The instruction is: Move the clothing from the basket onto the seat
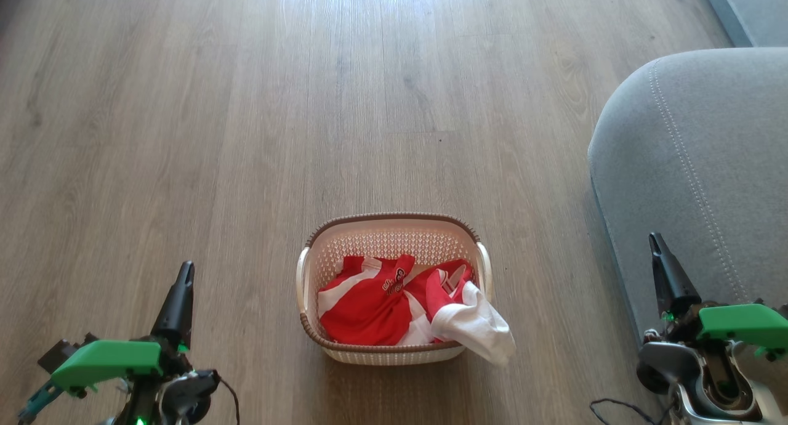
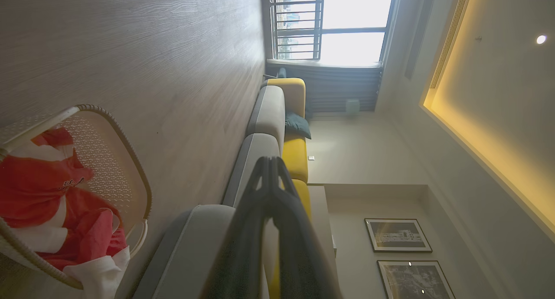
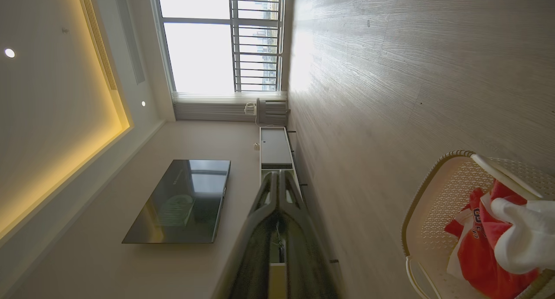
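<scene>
The cream basket (image 1: 388,228) with a brown rim stands on the wood floor at the lower middle of the head view. Red and white clothing (image 1: 375,305) lies crumpled inside it, and a white part (image 1: 483,329) hangs over the near right rim. The grey seat (image 1: 695,166) fills the right side, apart from the basket. My left gripper (image 1: 184,271) is shut and empty at the lower left, well clear of the basket. My right gripper (image 1: 655,240) is shut and empty at the lower right, in front of the seat. The basket (image 2: 130,160) and clothing (image 2: 39,186) also appear in the left wrist view, as do the basket (image 3: 433,203) and clothing (image 3: 481,251) in the right wrist view.
Bare wood floor (image 1: 308,105) stretches ahead of and to the left of the basket. A further grey cushion (image 1: 751,6) sits at the top right corner. The right wrist view takes in a wall television (image 3: 182,199) and a low cabinet (image 3: 275,147) under a window.
</scene>
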